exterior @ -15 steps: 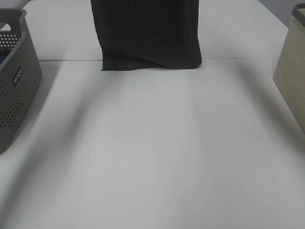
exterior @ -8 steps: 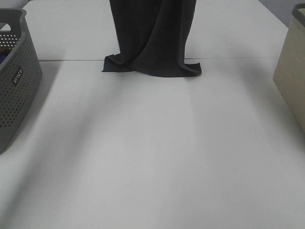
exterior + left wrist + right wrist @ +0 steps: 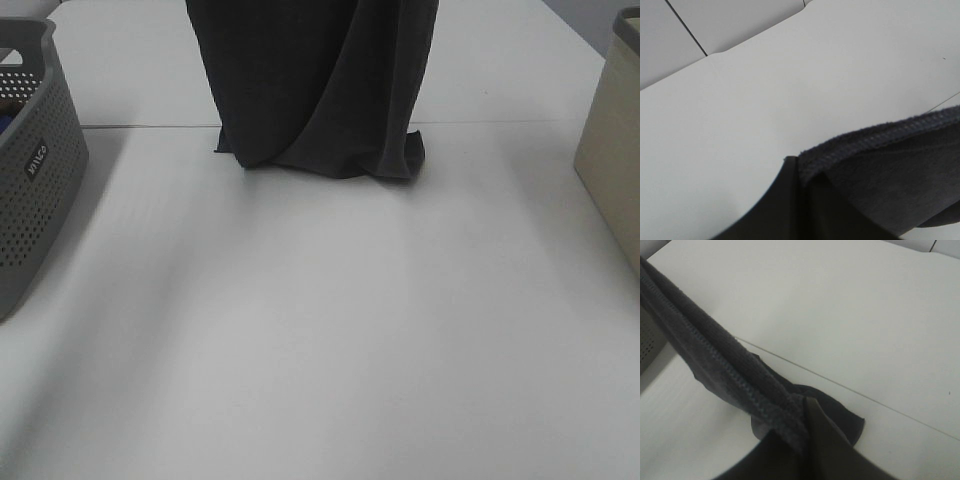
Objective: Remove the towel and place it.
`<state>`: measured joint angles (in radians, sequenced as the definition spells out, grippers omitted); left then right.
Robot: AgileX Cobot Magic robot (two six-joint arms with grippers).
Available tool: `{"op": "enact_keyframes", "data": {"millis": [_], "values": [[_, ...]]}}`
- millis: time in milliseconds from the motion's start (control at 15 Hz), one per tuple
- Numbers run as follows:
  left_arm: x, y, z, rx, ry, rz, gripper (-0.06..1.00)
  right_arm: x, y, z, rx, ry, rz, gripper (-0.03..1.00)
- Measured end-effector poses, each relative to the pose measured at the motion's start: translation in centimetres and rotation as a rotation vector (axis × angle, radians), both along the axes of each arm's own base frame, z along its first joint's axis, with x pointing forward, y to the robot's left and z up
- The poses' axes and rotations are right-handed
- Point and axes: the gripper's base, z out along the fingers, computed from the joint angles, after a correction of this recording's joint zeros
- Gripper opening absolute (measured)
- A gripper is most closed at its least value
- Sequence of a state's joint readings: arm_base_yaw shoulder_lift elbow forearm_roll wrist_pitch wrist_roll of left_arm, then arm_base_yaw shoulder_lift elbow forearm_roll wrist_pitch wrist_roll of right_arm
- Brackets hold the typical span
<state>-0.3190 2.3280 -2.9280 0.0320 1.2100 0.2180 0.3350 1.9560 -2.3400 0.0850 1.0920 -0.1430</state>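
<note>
The towel [image 3: 315, 90] hangs with its long axis upright, its lower end crumpled on the table [image 3: 320, 340], well to the right of the basket [image 3: 40, 220]. It is dark charcoal terry with a stitched hem and falls in soft folds. The basket's label [image 3: 36, 160] has pale lettering too small to read. The left gripper [image 3: 799, 167] and right gripper [image 3: 804, 410] each pinch the towel's hem, jaws closed on it.

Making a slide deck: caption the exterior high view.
Dark towel hangs with its lower edge bunched on the white table.
</note>
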Motion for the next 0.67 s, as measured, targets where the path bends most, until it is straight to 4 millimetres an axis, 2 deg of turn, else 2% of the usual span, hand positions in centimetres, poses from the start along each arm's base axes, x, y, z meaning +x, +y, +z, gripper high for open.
{"op": "enact_keyframes", "data": {"millis": [200,333,533,600,667], "values": [[-0.8,0.2,0.0,0.004,0.079,0.009,0.00,-0.7,0.0,-0.5,-0.027,0.085,0.031,0.01],[-3.0,0.9,0.0,0.031,0.184,0.012,0.00,-1.1,0.1,-0.4,-0.007,0.109,0.050,0.01],[-8.6,2.6,0.5,0.052,0.292,0.005,0.00,-3.6,0.2,0.1,0.042,0.159,0.092,0.01],[-11.4,3.2,0.4,0.048,0.330,-0.011,0.00,-5.6,0.0,-0.2,0.055,0.213,0.111,0.01],[-13.1,3.7,0.6,0.038,0.340,-0.021,0.00,-6.8,-0.1,-0.5,0.072,0.247,0.126,0.01]]}}
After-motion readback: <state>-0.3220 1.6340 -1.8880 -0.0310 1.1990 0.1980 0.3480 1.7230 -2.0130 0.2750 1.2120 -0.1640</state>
